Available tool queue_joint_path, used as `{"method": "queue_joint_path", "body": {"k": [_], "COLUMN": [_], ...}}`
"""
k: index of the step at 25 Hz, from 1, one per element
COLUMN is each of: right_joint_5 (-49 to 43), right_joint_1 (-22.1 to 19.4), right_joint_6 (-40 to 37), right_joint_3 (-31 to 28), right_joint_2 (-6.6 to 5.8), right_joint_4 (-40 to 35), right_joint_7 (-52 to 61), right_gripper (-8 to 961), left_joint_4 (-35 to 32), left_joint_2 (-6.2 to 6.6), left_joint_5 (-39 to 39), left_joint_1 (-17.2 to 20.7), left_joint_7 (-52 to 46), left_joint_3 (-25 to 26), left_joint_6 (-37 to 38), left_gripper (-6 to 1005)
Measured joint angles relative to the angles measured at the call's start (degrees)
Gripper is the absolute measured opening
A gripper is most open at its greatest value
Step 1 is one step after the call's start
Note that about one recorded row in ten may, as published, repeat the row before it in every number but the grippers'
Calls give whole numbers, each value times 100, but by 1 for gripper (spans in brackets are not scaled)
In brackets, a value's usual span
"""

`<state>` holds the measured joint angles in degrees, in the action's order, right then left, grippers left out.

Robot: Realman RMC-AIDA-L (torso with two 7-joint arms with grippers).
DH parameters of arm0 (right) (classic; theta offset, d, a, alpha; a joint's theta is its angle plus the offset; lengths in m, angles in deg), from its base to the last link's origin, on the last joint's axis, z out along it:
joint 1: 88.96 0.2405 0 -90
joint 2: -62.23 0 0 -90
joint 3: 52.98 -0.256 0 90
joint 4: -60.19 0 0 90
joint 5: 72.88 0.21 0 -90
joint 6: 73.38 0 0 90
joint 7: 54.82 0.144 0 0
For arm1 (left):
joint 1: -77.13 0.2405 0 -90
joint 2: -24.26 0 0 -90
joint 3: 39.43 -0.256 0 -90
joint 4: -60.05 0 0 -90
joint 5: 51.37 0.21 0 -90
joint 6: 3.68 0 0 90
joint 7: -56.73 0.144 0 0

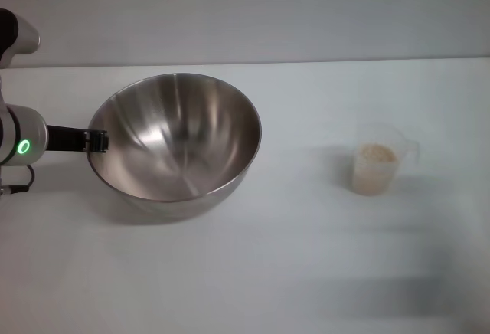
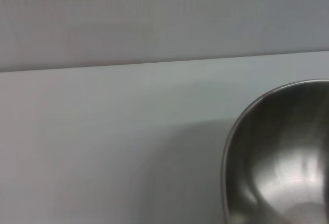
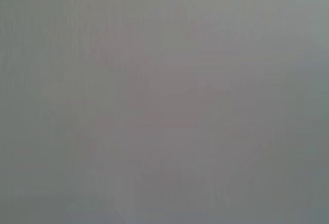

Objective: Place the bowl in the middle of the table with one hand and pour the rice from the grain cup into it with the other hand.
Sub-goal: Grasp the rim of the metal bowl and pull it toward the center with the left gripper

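Note:
The bowl (image 1: 174, 136) is left of the table's (image 1: 306, 257) middle, its shiny inside empty and its rim tilted. My left gripper (image 1: 97, 141) reaches in from the left and is closing on the bowl's left rim. Part of the bowl also shows in the left wrist view (image 2: 280, 157). The grain cup (image 1: 377, 162) stands upright on the right side of the table, about half full of rice (image 1: 377, 154), handle pointing right. My right gripper is out of view; its wrist view shows only a plain grey surface.
The white tabletop runs back to a far edge against a plain grey wall (image 1: 268, 12). A gap of bare table (image 1: 306, 158) lies between bowl and cup.

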<state>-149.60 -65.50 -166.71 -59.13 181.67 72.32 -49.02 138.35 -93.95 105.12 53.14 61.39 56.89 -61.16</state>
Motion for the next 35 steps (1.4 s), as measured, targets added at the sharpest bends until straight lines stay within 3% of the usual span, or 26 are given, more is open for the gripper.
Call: {"method": "queue_joint_path", "body": {"k": [16, 25, 35], "right_joint_5": [0, 0, 0], "right_joint_1": [0, 0, -8], "right_joint_6": [-22, -27, -27], "right_joint_3": [0, 0, 0], "right_joint_2": [0, 0, 0], "right_joint_4": [0, 13, 26], "right_joint_7": [0, 0, 0], "right_gripper": [674, 674, 674], "left_joint_4": [-39, -161, -328], "left_joint_2": [-6, 14, 14], "left_joint_5": [137, 134, -299], "left_joint_1": [-40, -147, -396], "left_joint_7": [-4, 112, 674], "left_joint_3": [56, 97, 848], "left_joint_6": [0, -150, -617], "left_gripper": [101, 91, 77]}}
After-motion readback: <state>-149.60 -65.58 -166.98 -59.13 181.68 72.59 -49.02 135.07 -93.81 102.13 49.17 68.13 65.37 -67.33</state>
